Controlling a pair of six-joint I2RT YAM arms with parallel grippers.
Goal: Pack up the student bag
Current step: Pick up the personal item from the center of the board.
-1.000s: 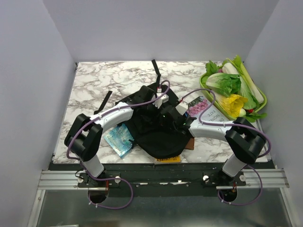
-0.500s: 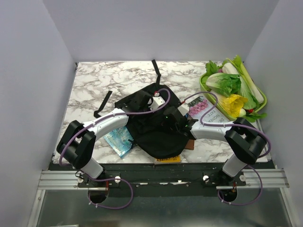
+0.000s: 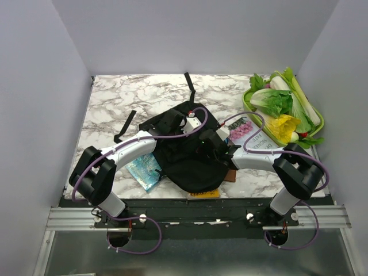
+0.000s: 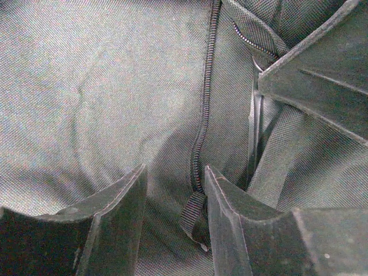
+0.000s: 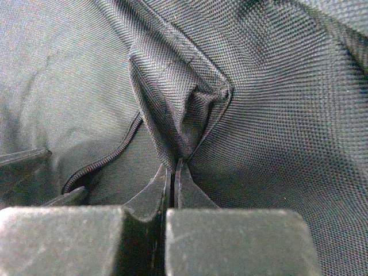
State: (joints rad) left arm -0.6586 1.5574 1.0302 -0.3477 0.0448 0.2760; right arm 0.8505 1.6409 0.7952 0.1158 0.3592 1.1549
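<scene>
Where the marble table (image 3: 109, 95) meets the grey wall on the left, a broad band of open stone runs from the near edge to the far edge. Only a loose black strap (image 3: 125, 127) crosses it, trailing away from the bag. A blue patterned book (image 3: 145, 171) lies close to the near edge, just beside the bag's left flank and below the left arm's forearm.

The black backpack (image 3: 192, 167) slumps in the middle of the table, nearer the front than the back. Its lower hem almost reaches the front edge, and a yellow flat item (image 3: 203, 194) pokes out from under it there. A second strap (image 3: 190, 86) stretches toward the far edge, with bare marble on both sides of it.

The left gripper (image 4: 174, 184) is pressed down on the bag's top panel with its jaws apart. The lower end of a zipper (image 4: 202, 126) and its fabric pull tab (image 4: 192, 215) sit in the gap, close to the right-hand finger and not pinched. The right gripper (image 5: 172, 167) sits just beside it, clamped tight on a raised fold (image 5: 184, 98) of the bag's fabric next to the zipper line.

To the right of the bag, books (image 3: 248, 133) lie flat and partly under the right arm. Beyond them a green tray (image 3: 318, 123) of leafy vegetables (image 3: 276, 100) fills the far right corner. It sits against the right wall, leaving little room on that side.
</scene>
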